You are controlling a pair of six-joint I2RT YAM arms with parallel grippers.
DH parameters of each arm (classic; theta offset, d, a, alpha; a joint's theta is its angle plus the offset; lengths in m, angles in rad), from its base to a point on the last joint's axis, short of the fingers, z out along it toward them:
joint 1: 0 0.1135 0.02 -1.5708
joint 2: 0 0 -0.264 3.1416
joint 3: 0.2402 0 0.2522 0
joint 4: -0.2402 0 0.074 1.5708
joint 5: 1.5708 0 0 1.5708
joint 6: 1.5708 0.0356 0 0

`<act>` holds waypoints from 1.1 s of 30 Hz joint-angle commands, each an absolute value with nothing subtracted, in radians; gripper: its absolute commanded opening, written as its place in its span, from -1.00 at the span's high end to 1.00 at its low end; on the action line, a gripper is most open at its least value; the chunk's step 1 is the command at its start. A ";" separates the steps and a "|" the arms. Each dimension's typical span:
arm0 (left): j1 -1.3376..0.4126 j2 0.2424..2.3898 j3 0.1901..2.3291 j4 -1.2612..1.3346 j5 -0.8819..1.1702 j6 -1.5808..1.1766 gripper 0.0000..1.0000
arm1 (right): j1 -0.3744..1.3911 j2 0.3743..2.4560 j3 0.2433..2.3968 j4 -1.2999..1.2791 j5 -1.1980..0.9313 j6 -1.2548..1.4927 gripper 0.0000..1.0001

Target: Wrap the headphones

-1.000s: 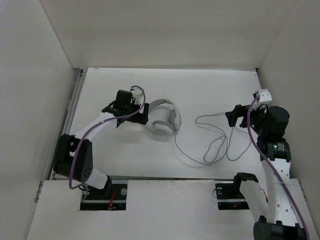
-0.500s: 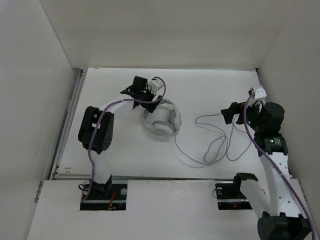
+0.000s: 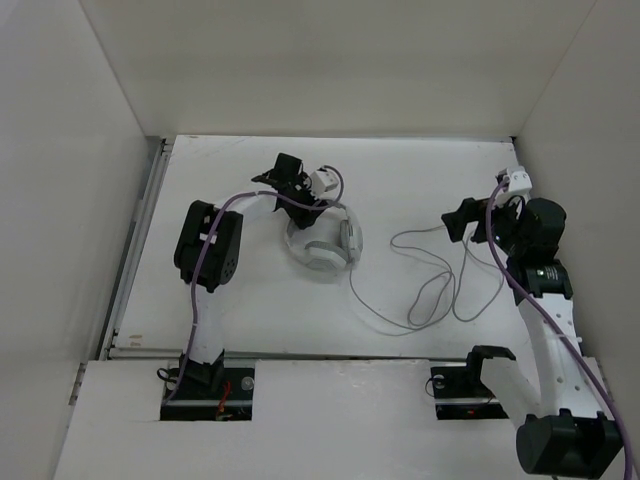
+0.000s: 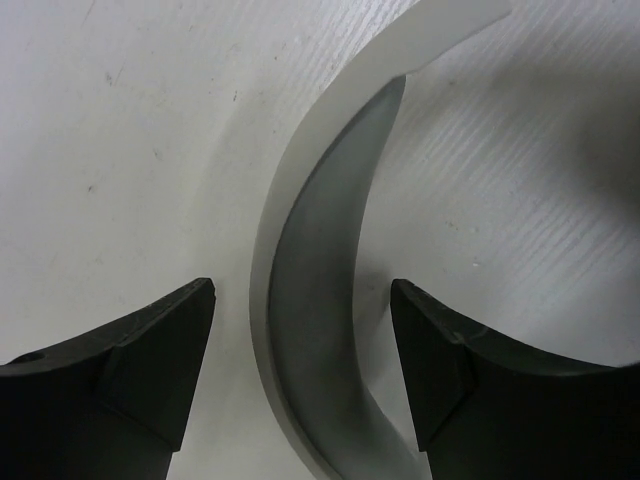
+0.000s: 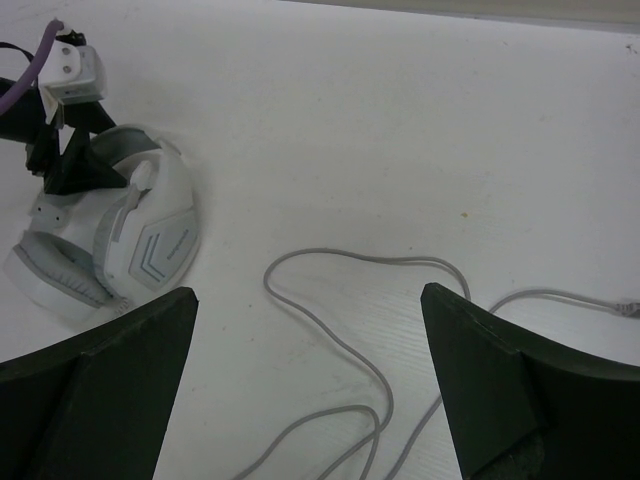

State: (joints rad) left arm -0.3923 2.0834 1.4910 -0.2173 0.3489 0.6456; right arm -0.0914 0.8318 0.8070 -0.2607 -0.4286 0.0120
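Looked like the grab stage: left gripper (image 4: 303, 295) had its jaws apart either side of the headband (image 4: 320, 250), not touching, headphones (image 3: 322, 245) lying left of centre on the table (image 3: 250, 295), cable (image 3: 430, 290) sprawled loose by the wide-open right gripper (image 5: 308, 295), so next it'd need to pinch that band firmly.

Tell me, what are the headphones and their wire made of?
The headphones look like hard plastic, white and smooth with a slight shine. Their ear pads seem to be soft grey padding, matte. The headband looks dull grey inside, maybe rubber or foam. The cable looks rubbery: thin, grey, lying in loose loops.
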 commanded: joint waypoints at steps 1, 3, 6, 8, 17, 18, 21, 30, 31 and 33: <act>-0.407 2.117 1.554 -0.244 0.407 0.687 -0.28 | -0.107 0.830 0.857 -0.196 -0.445 0.029 -1.00; -0.415 2.138 1.568 -0.244 0.407 0.690 -0.05 | -0.114 0.827 0.861 -0.199 -0.445 0.029 -1.00; -0.430 2.164 1.580 -0.244 0.400 0.698 0.27 | -0.130 0.816 0.861 -0.206 -0.446 0.032 -1.00; -0.438 2.178 1.582 -0.244 0.396 0.707 0.45 | -0.139 0.808 0.858 -0.209 -0.446 0.034 -1.00; -0.452 2.146 1.551 -0.267 0.382 0.672 1.00 | -0.163 0.776 0.838 -0.209 -0.451 0.048 -1.00; -0.446 2.134 1.552 -0.262 0.382 0.643 1.00 | -0.165 0.772 0.835 -0.209 -0.451 0.051 -1.00; -0.427 2.085 1.581 -0.267 0.393 0.522 1.00 | -0.165 0.761 0.824 -0.203 -0.451 0.052 -1.00; -0.344 1.841 1.638 -0.276 0.451 0.027 1.00 | -0.108 0.733 0.802 -0.212 -0.460 0.015 -1.00; -0.332 1.803 1.638 -0.278 0.454 -0.026 1.00 | -0.082 0.738 0.807 -0.212 -0.466 0.003 -1.00; -0.314 1.754 1.641 -0.288 0.462 -0.081 1.00 | -0.045 0.750 0.816 -0.212 -0.466 -0.017 -1.00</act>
